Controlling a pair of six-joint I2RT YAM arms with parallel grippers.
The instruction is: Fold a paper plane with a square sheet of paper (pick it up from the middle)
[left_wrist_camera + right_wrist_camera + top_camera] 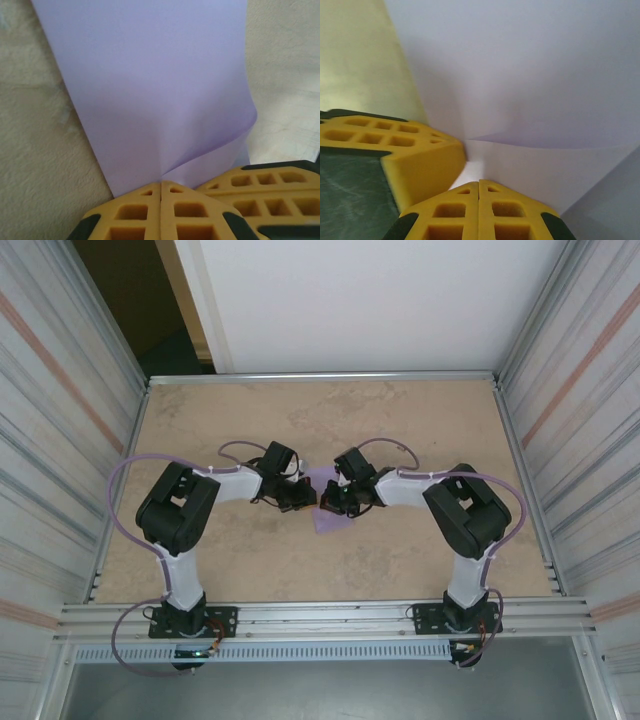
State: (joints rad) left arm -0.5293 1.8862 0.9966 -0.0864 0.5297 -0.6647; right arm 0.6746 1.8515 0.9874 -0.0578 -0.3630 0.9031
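Where the left gripper (161, 186) shows along the lower edge of its wrist view, its yellow jaws stand pressed together with no gap. Creases in the square sheet of paper (150, 90) fan out from the seam, so I read the jaws as clamped on a pinch of the sheet. Likewise the right gripper (479, 185), at the bottom centre of its own wrist view, has its jaws together, with the pale paper running right down into their tips. A finger of the other gripper sits just beside it at lower left; I cannot tell whether they touch. Seen from above, the 2 grippers meet tip to tip at the centre of the frame, over the middle of the sheet. The sheet lies on the beige surface (400, 430), with lavender showing just above and below the tips.

As for handling, the sheet looks very light, thin and limp: it buckles into soft ridges around each pinch rather than holding flat. It will likely crease for good wherever it is squeezed hard, tear if the 2 grips pull apart, and slide on the smooth surface if pushed from an edge. The middle, where both grips sit now, seems the right place to hold it.
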